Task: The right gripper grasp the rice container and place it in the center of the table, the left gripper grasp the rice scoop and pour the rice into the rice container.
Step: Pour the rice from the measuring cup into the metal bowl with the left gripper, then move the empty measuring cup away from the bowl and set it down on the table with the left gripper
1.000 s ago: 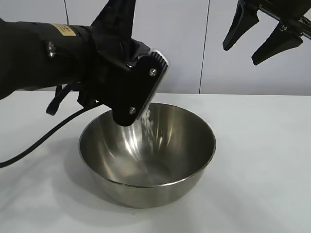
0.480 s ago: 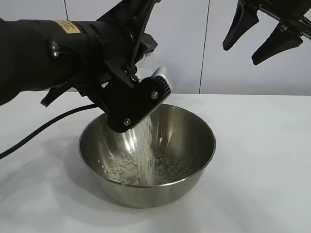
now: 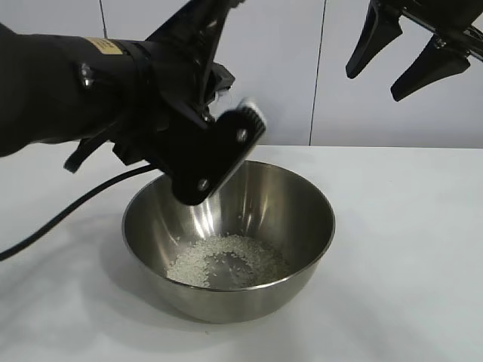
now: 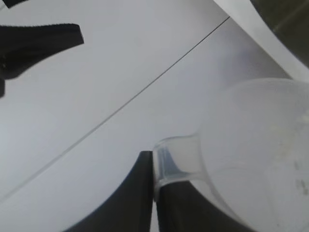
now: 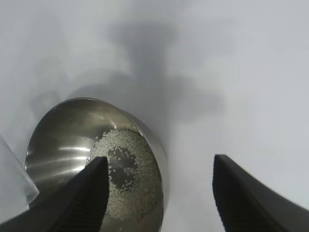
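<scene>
The rice container (image 3: pixel 306 249), a shiny steel bowl, stands on the white table (image 3: pixel 407 249) at the centre. The rice (image 3: pixel 226 260) lies in a flat heap on its bottom and also shows in the right wrist view (image 5: pixel 130 174). My left gripper (image 3: pixel 219 147) hangs tilted over the bowl's left rim and is shut (image 4: pixel 153 159) on the lip of the translucent rice scoop (image 4: pixel 251 145). The scoop looks empty; the gripper hides it in the exterior view. My right gripper (image 3: pixel 404 56) is open and empty, high above and to the right of the bowl (image 5: pixel 159 162).
A black cable (image 3: pixel 60 219) from the left arm trails over the table at the left. A panelled grey wall (image 3: pixel 302 75) stands behind the table.
The stream of rice from the scoop has stopped and the grains now lie settled in the bowl. My left gripper has tilted back slightly above the rim. The right gripper has not moved.
</scene>
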Motion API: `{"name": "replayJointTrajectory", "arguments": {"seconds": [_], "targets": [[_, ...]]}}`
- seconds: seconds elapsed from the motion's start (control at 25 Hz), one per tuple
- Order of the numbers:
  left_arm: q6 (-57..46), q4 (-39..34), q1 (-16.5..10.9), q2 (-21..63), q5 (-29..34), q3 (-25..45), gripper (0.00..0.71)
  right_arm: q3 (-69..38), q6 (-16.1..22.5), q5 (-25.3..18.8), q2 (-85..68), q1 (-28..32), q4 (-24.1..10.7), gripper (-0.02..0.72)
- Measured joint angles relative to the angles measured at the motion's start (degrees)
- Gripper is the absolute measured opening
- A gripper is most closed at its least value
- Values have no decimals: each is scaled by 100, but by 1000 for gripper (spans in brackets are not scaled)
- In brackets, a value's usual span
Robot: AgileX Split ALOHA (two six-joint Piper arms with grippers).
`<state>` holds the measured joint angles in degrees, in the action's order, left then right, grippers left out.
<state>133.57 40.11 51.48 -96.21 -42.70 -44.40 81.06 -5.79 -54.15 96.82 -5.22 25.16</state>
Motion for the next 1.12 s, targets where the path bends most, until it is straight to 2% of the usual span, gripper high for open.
{"name": "replayJointTrajectory", "arguments": {"seconds": [0.16,0.32,0.44,0.52,0.56,0.64,0.72,0.8,0.96,1.04,1.12], "targets": [[-2802,1589,-32,149,-6,-297,5,0,0,12,0,0,0,433],[-4421,2471,-294,517,59,-383,5,0,0,11,0,0,0,433],[-5178,2943,-809,871,439,-383,5,0,0,11,0,0,0,433],[-5734,3296,-1359,1104,1083,-383,4,0,0,11,0,0,0,433],[-6053,3445,-1727,1201,1536,-383,4,0,0,11,0,0,0,433],[-6623,3472,-2471,1281,2408,-369,4,0,0,11,0,0,0,433],[-7170,3230,-2996,1276,3105,-303,4,0,0,7,0,0,0,433],[-7619,2867,-3357,1255,3520,-168,4,0,0,7,0,0,0,433],[-8405,2150,-3637,1235,3642,209,3,0,0,7,0,0,0,433],[-8772,1771,-3650,1235,3315,458,3,0,0,12,0,0,0,433],[-9256,1313,-3650,1235,2699,760,3,0,0,17,0,0,0,433]]}}
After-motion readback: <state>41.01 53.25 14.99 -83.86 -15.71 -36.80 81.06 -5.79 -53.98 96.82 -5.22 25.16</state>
